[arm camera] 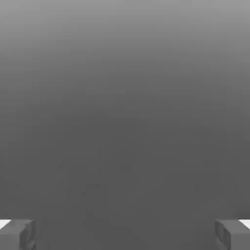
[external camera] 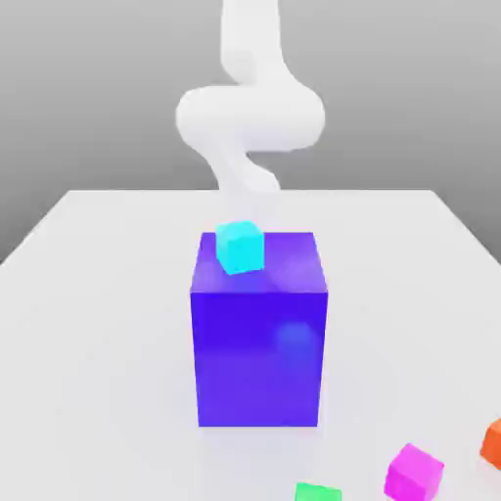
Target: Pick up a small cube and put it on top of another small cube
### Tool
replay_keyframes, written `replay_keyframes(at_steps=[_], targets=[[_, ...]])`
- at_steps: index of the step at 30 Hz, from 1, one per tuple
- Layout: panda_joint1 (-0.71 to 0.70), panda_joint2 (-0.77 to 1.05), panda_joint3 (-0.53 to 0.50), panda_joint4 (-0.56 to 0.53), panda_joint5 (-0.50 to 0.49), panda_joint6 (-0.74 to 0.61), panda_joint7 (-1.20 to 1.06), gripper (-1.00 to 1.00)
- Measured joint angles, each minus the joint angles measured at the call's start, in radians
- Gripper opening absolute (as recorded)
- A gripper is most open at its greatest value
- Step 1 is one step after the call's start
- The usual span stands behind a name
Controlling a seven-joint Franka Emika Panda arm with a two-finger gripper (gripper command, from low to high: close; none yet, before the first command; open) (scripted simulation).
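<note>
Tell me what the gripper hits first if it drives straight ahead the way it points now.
Probably nothing: in the hand view the open gripper faces plain grey background, with no cube or table ahead between its fingertips. Depth there is unclear.

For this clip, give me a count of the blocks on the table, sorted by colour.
Big blue-violet block: 1
Cyan small cube, on top of the big block: 1
Magenta small cube: 1
Green small cube, cut by the frame edge: 1
Orange cube, cut by the frame edge: 1
Total: 5

Soft even light, perhaps slightly blurred
</note>
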Motion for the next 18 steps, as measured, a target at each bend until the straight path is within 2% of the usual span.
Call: replay_keyframes(at_steps=[18], targets=[[0.129,0.659,0.091,-0.020,-0.059,0.213,-0.216,0.00]])
